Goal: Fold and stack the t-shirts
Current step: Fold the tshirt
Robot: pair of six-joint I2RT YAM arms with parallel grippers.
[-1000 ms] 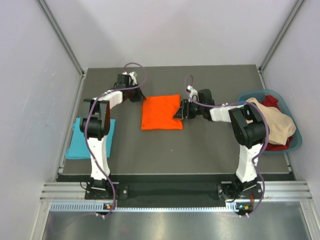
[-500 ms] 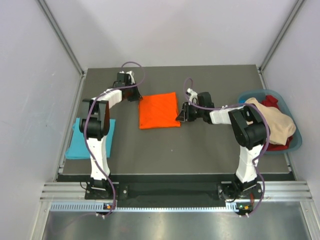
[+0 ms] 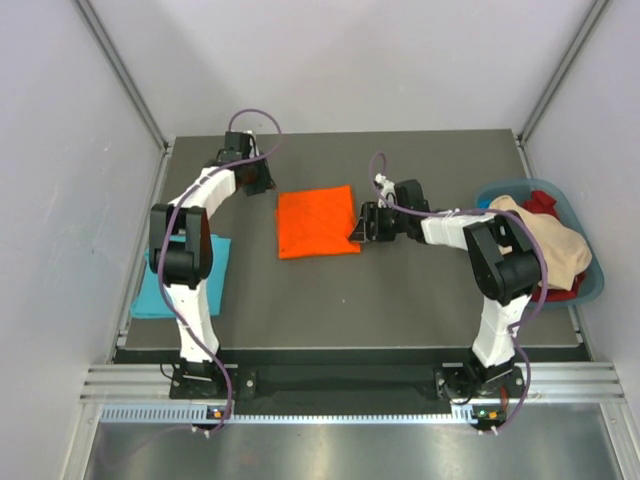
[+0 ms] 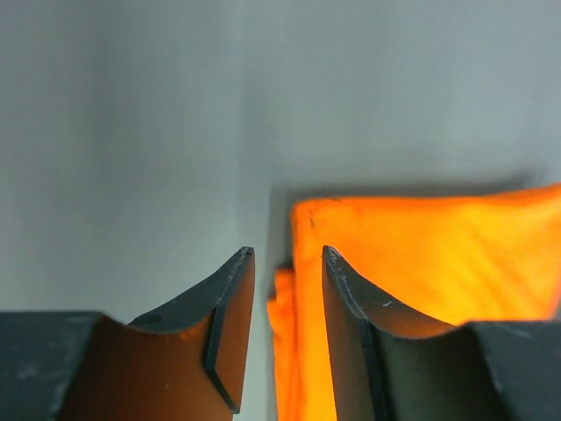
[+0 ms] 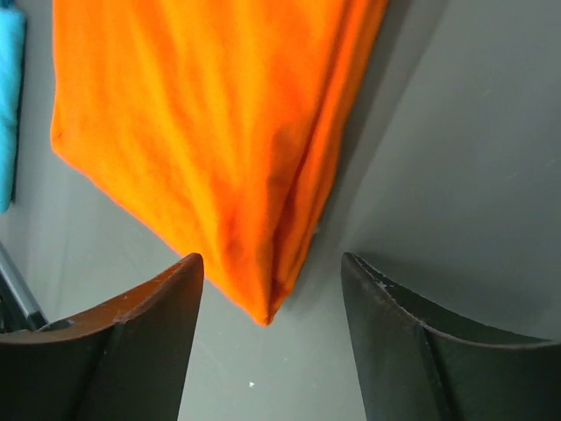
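The orange t-shirt (image 3: pixel 318 222) lies folded into a rough square at the table's middle. The turquoise t-shirt (image 3: pixel 160 285) lies folded at the left edge, partly behind the left arm. My left gripper (image 3: pixel 262 186) is just off the orange shirt's far left corner. In the left wrist view it (image 4: pixel 285 253) stands open, with the orange shirt's edge (image 4: pixel 412 254) showing past the fingertips. My right gripper (image 3: pixel 356 226) is at the shirt's right edge. In the right wrist view it (image 5: pixel 272 259) is open, a corner of the orange shirt (image 5: pixel 210 132) lying loose between the fingers.
A blue basin (image 3: pixel 592 283) at the table's right edge holds a beige cloth (image 3: pixel 545 245) and a red cloth (image 3: pixel 541 203). Grey walls enclose the table on three sides. The turquoise shirt's edge (image 5: pixel 7 105) shows at the left of the right wrist view.
The orange shirt has slid a little to the left. My left gripper has opened, let go of the shirt and drawn back toward the far left. The right gripper stays at the shirt's right edge.
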